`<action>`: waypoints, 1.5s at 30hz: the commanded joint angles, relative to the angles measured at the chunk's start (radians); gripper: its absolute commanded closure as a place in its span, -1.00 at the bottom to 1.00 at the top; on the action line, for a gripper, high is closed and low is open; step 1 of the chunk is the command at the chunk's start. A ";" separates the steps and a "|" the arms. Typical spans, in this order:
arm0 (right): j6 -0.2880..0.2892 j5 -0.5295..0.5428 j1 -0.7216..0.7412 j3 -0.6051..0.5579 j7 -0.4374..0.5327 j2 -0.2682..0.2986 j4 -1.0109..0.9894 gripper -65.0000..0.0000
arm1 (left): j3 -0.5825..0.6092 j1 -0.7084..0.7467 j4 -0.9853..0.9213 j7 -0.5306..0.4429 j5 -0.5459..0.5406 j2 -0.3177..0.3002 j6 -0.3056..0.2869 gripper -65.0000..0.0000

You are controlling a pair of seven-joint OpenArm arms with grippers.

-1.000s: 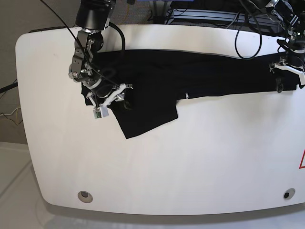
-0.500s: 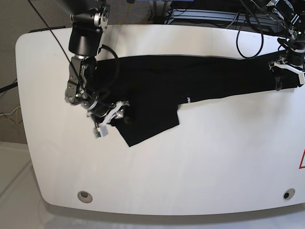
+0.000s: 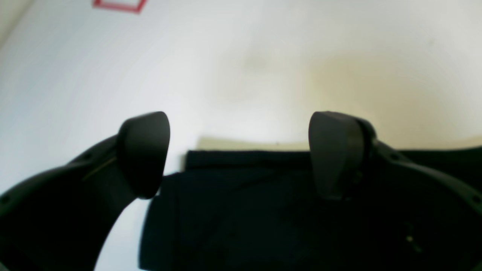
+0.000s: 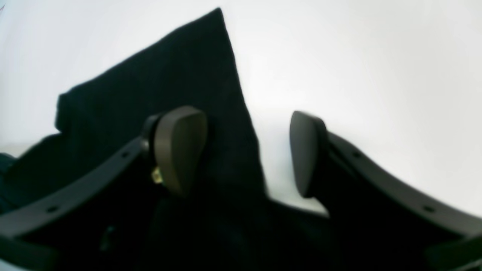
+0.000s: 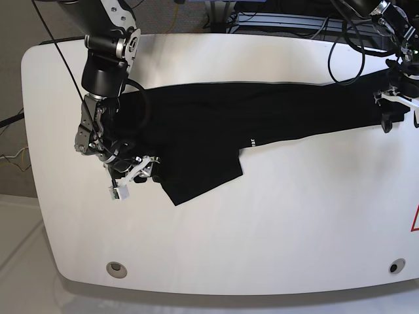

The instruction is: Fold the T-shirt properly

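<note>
Fingers (image 3: 145, 150) of both grippers spread apart over black T-shirt (image 5: 216, 124); nothing gripped.

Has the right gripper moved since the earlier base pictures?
Yes. The right gripper has moved toward the table's left edge and slightly toward its front edge, along the T-shirt's left end.

The right claw (image 5: 135, 175) has slid outward and toward the near edge of the tabletop (image 5: 262, 235), off the T-shirt (image 5: 262, 114) body to its sleeve edge. The sleeve corner has shifted slightly with it. The shirt's far end under the left claw (image 5: 395, 108) has also crept a little.
</note>
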 commanded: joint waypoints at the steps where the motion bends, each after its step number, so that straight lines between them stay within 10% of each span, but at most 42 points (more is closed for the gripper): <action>1: -0.005 0.028 0.029 0.004 -0.023 0.014 0.002 -0.15 | 0.003 -0.014 0.004 -0.024 -0.015 -0.020 -0.001 -0.70; 23: -0.141 -0.023 -0.023 -0.085 0.016 -0.025 -0.005 -0.16 | -0.005 -0.008 0.017 -0.032 -0.020 -0.005 -0.001 -0.73; 27: -0.099 -0.010 -0.029 -0.118 -0.013 -0.052 0.002 0.05 | -0.005 -0.003 0.019 -0.035 -0.021 -0.006 -0.001 -0.73; 33: -0.021 -0.018 -0.036 -0.153 -0.062 -0.082 0.008 0.96 | -0.001 -0.001 0.017 -0.040 -0.016 -0.013 -0.001 -0.73; 45: 0.014 -0.015 -0.024 -0.171 -0.112 -0.086 0.006 1.00 | 0.007 -0.003 0.013 -0.045 -0.019 -0.019 0.001 -0.72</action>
